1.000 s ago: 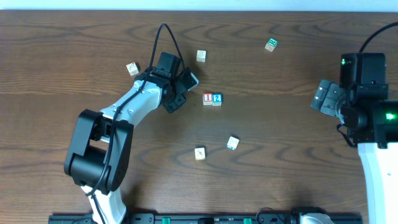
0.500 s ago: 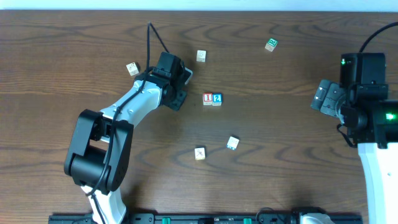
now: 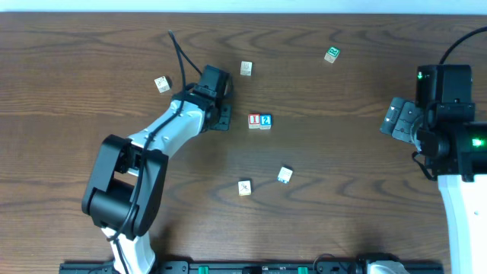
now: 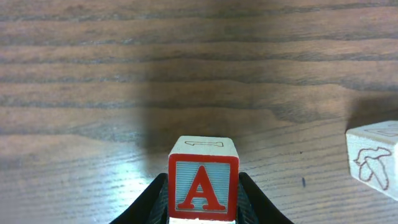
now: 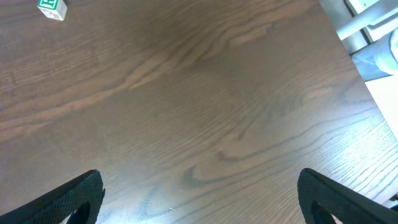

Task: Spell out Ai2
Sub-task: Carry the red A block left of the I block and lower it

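Overhead: the left gripper (image 3: 221,116), left of centre, sits near the I cube (image 3: 254,120), which touches the 2 cube (image 3: 265,120) in a left-to-right row. The right gripper (image 3: 389,120) is far right.

Left wrist: the jaws clamp the A cube (image 4: 203,190) at bottom centre; its spot is probably left of I.

Right wrist: the jaws are spread wide and empty.

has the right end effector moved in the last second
No. In the overhead view the right end effector stays put, at the same spot below-right of the green-marked cube.
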Action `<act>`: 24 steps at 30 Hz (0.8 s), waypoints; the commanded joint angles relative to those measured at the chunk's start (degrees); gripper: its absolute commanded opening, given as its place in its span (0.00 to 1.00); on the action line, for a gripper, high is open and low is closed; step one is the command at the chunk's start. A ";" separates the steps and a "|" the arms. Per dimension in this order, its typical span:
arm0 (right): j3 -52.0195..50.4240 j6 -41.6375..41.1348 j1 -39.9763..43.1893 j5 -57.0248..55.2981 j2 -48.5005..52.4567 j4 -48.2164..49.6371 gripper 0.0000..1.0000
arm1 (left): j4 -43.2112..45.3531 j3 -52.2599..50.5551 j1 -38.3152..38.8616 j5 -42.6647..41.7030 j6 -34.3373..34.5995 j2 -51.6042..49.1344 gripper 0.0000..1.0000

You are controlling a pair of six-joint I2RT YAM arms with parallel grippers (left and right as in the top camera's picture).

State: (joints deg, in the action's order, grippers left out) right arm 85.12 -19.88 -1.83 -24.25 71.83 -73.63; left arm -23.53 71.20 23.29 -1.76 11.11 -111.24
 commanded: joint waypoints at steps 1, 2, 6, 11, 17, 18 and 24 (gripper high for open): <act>-0.17 0.66 0.35 -0.81 0.07 0.02 0.99 | -0.22 1.01 1.46 3.87 5.88 -0.76 0.29; -0.17 0.66 0.35 -0.81 0.07 0.02 0.99 | -0.04 1.01 1.81 3.85 5.95 -0.76 0.29; -0.17 0.66 0.35 -0.81 0.07 0.02 0.99 | 0.31 1.01 3.06 4.00 6.32 -0.76 0.29; -0.17 0.66 0.35 -0.81 0.07 0.02 0.99 | 0.50 1.01 4.68 4.28 7.41 -0.76 0.29; -0.17 0.66 0.35 -0.81 0.07 0.02 0.99 | 1.27 1.01 6.25 4.31 7.45 -0.76 0.29; -0.17 0.66 0.35 -0.81 0.07 0.02 0.99 | 1.36 1.01 6.40 4.35 7.80 -0.76 0.29; -0.17 0.66 0.35 -0.81 0.07 0.02 0.99 | 1.55 1.01 7.45 5.40 10.51 -0.76 0.29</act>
State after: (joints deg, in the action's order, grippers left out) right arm 85.12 -19.88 -1.83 -24.23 71.83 -73.63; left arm -22.06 71.20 30.39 2.15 19.75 -111.24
